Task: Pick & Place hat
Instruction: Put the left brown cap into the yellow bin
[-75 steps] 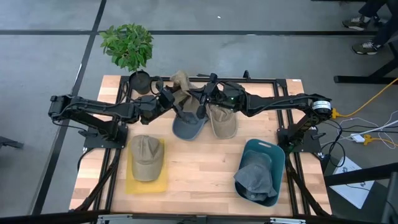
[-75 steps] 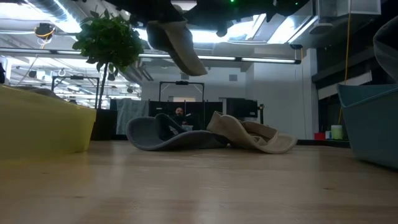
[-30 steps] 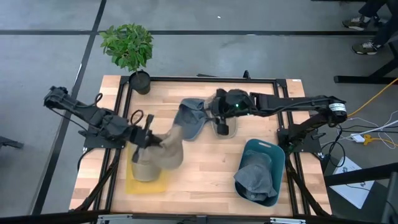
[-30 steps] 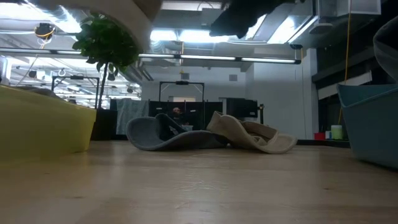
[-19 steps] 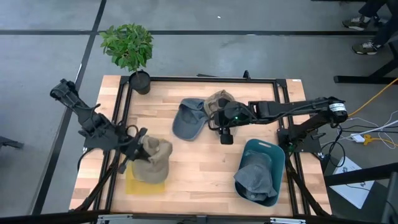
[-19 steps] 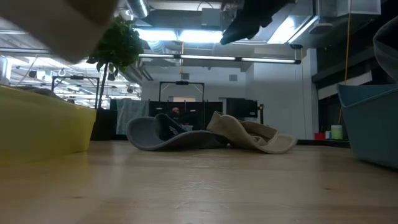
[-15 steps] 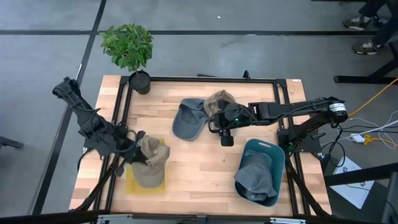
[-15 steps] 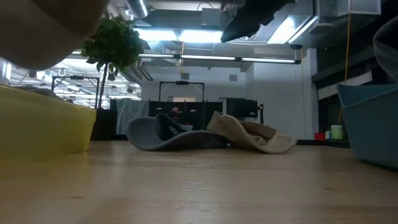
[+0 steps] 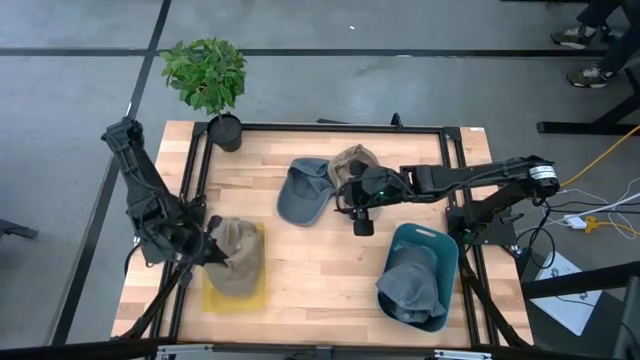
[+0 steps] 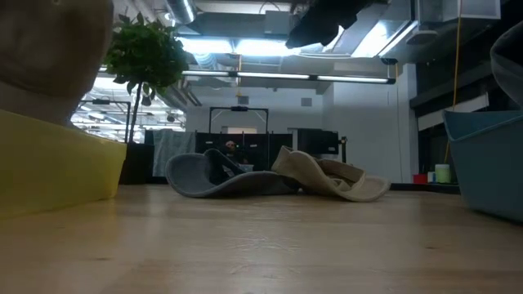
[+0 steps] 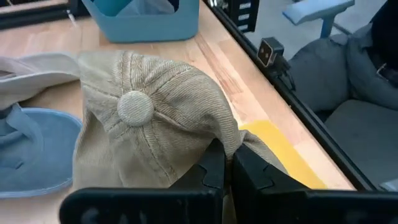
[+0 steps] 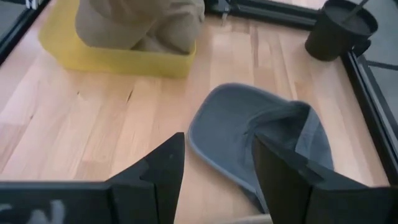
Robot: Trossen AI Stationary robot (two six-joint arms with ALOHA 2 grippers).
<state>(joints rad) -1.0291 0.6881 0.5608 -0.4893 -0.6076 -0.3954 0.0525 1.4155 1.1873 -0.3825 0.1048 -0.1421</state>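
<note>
Carried hat: the tan cap [image 9: 236, 258] is now over the yellow tray [image 9: 228, 297] at the left front of the tabletop [image 9: 320, 260]. A second ago you had it in the air over the tray; now it sits low in it, on the tan hat already there.
Left pincer: the left pincer [image 11: 225, 163] is still pinched tight on the tan cap's fabric at the edge, as the left wrist view shows. So you have not released it yet.
Meaning for the task: in my judgement the carry is finished and only the letting go remains for this hat.
Right pincer: the right pincer [image 12: 214, 163] hangs with its fingers apart and empty, above the beige cap. It has moved only a little in the last moment.
Hats left: the blue-grey cap and a beige cap [image 9: 350, 162] lie touching each other in the tabletop's middle. They probably come next for you.
Blue bin: the blue bin [image 9: 433, 247] at the right front already holds a grey-blue hat [image 9: 408, 287].
</note>
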